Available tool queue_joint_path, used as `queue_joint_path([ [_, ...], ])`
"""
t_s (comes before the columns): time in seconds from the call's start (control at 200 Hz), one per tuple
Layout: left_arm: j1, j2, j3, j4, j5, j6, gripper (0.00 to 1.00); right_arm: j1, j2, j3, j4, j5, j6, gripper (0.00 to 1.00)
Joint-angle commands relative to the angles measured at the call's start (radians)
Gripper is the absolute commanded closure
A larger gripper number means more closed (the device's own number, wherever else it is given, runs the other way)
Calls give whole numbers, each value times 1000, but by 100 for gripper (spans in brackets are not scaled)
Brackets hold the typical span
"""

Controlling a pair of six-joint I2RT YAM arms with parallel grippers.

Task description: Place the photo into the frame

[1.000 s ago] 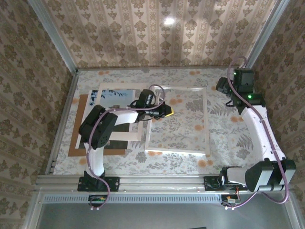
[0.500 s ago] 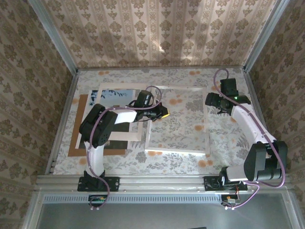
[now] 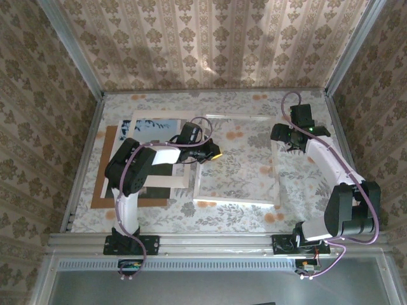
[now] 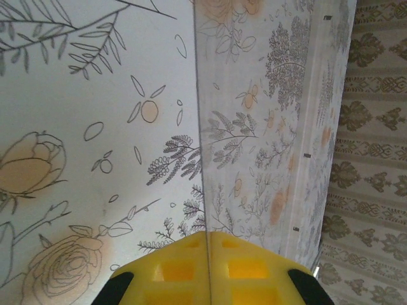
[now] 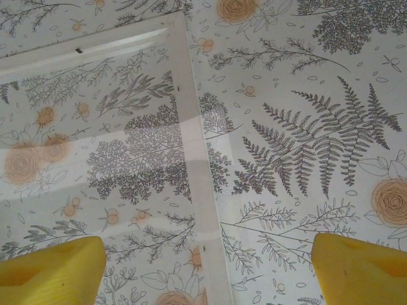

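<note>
The left arm (image 3: 127,213) and right arm (image 3: 334,166) share white links, black joint housings and looping lilac cables (image 3: 202,121). Fingers (image 4: 152,289) are bright yellow plastic with square recesses. A green light (image 3: 313,129) glows at two o'clock overhead.

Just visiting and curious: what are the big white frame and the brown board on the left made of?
The frame looks like thin white-painted wood or plastic, matte; which, I can't tell. Its pane seems clear glass or acrylic: the flowered tablecloth shows through under a pale glare. The brown board looks like matte cardboard or fibreboard: flat, even brown, no shine.
</note>
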State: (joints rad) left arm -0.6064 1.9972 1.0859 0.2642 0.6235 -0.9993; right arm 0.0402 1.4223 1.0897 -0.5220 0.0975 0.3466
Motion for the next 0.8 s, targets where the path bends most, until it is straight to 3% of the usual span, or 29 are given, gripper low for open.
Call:
queue_joint_path([
  [0.0, 10, 21, -15, -12, -2, 2, 100, 6, 4, 6, 5, 1, -6, 14],
  [0.795, 15, -3, -15, -85, -1, 49, 100, 9, 24, 4, 8, 4, -9, 14],
])
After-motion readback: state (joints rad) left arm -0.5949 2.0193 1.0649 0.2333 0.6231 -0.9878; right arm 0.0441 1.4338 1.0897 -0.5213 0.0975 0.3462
